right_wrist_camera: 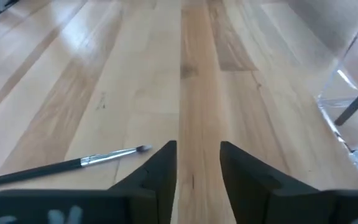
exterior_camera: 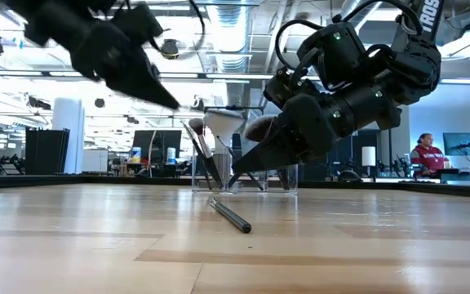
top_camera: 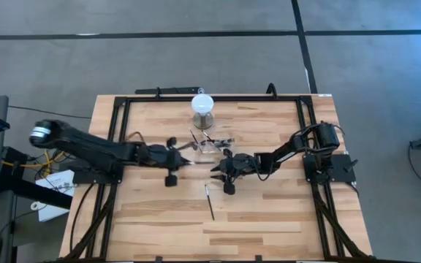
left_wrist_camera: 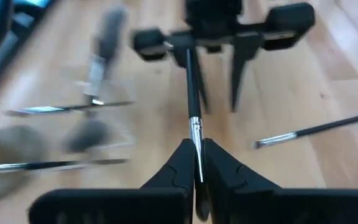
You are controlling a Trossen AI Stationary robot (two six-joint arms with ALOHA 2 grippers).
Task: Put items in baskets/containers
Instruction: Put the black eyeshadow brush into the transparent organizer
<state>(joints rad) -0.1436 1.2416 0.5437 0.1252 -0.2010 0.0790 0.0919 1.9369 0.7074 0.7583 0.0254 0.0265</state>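
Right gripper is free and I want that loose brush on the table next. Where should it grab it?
Grip the brush mid-handle, coming straight down with the open right gripper turned across it. It lies flat and alone on the table, ahead of the clear container.

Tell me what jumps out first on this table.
The two arms meet nose to nose mid-table: the left end effector is shut on a slim brush, the right end effector open and empty. One stray brush lies near the front, the clear container behind.
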